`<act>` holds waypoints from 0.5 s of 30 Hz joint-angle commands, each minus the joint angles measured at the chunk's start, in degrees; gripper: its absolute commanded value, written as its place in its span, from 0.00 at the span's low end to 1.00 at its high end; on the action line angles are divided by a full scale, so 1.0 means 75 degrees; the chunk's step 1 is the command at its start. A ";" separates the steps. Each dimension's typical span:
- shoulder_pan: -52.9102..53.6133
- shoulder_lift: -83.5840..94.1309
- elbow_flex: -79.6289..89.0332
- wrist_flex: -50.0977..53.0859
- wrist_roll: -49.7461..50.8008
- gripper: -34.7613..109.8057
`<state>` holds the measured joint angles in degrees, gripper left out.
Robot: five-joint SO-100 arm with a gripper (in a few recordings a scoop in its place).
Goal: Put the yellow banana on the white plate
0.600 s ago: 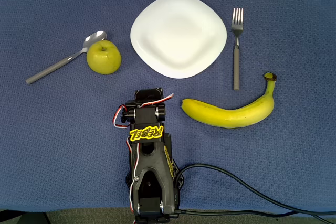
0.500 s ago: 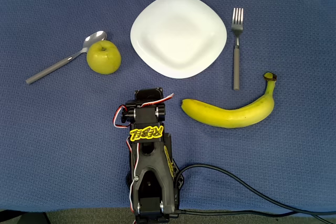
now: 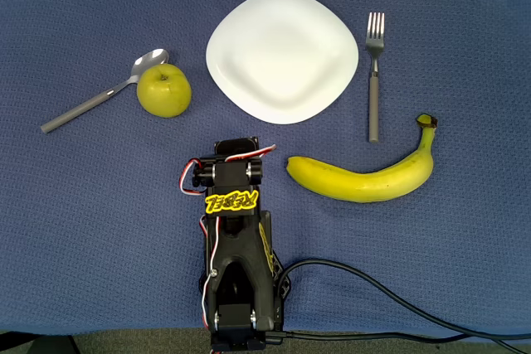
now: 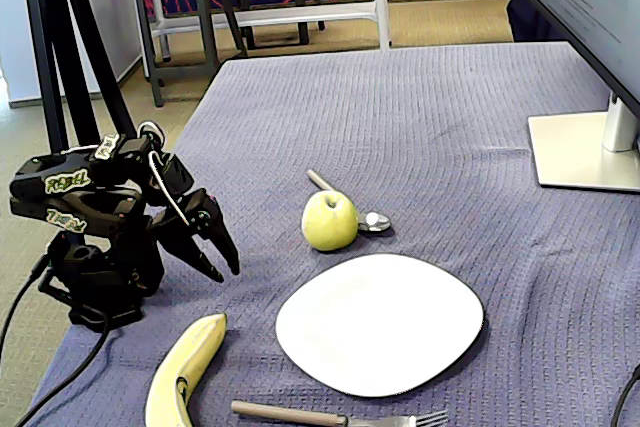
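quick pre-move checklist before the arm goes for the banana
1. Yellow banana lies free on the cloth, nothing on it: ok.
2. White plate bare, ready to receive: ok.
3. Claw open, holding nothing: ok.
4. Claw already at the banana: not ok, it hangs apart from it.
5. Fork clear of banana: ok, a gap shows.
6. Apple clear of plate: ok.

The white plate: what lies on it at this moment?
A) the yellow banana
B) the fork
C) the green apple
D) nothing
D. The white plate is bare in the overhead view, while the yellow banana lies on the blue cloth below it, the apple to its left and the fork to its right.
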<state>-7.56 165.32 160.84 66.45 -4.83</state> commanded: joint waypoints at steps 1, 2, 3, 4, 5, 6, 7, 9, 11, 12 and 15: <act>-0.0105 -0.0129 -0.0809 0.0094 0.0211 0.26; -0.0141 -0.0152 -0.0879 0.0105 0.0199 0.27; -0.0164 -0.0199 -0.0961 0.0105 0.0176 0.28; -0.0164 -0.0305 -0.1090 0.0105 0.0164 0.29; -0.0129 -0.0469 -0.1266 0.0094 0.0164 0.29; -0.0082 -0.0668 -0.1465 0.0094 0.0164 0.29; -0.0035 -0.0914 -0.1699 0.0094 0.0164 0.29; 0.0094 -0.1441 -0.2203 0.0094 0.0070 0.30; 0.0270 -0.1980 -0.2742 0.0094 -0.0117 0.30; 0.0375 -0.2238 -0.3000 0.0094 -0.0316 0.30; 0.0680 -0.2930 -0.3586 -0.0012 -0.1195 0.29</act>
<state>-4.92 148.54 141.50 66.80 -8.35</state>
